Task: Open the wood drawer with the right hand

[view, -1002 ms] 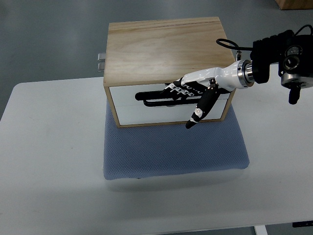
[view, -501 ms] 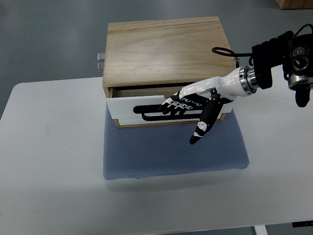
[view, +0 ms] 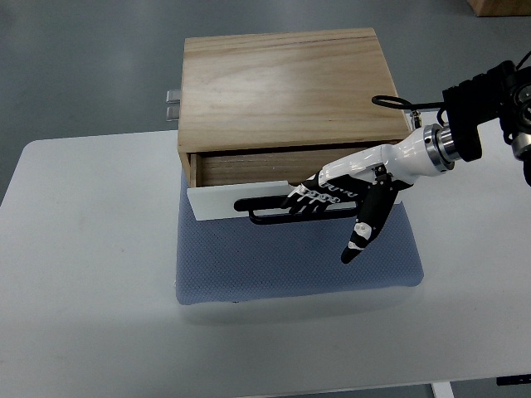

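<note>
Drawer (view: 241, 201): part way out of the wood box, white front tilted forward over the blue mat, wooden inside showing behind it
Handle (view: 265, 211): black bar running along the drawer front, about at its middle
Box (view: 282, 91): light wood, sits at the back of the mat, small metal fitting on its left rear side
Right hand (view: 336, 195): white and black, arm entering from the right edge; fingers (view: 309, 199) curled around the handle, gripping it; thumb pointing down and away over the mat, free of the drawer
Left hand: out of sight
Mat (view: 290, 265): blue textured pad under the box, reaching forward toward the camera
Desk (view: 91, 290): white, carries mat and box; grey floor beyond its far edge
</note>
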